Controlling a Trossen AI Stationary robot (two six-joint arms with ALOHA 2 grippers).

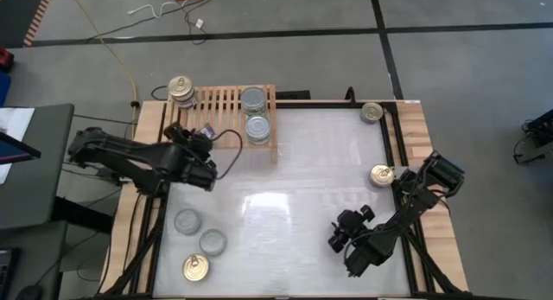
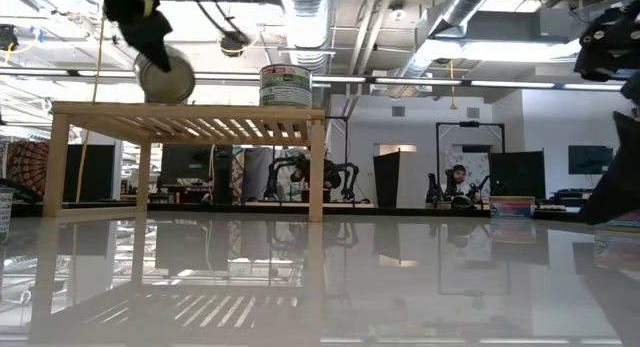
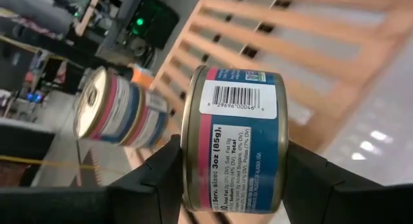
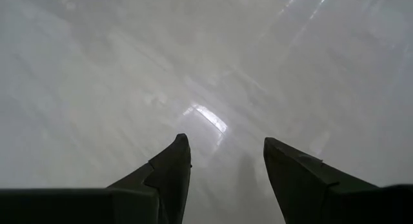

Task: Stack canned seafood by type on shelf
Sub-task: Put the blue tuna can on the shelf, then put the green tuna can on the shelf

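Shelf (image 1: 226, 99) – 3 stacks placed | left gripper (image 3: 226, 179) – jaws clamped on 1 can (image 3: 232, 146) by shelf | right gripper (image 4: 226, 166) – jaws apart, nothing held | 5 cans left on counter (image 1: 285, 179)

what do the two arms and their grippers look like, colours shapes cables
Both arms are matte black, built of jointed segments. The left arm has a thin black cable looping off near its wrist. The left gripper and right gripper each have two dark, wedge-shaped fingers that taper toward the tips. No markings are visible.
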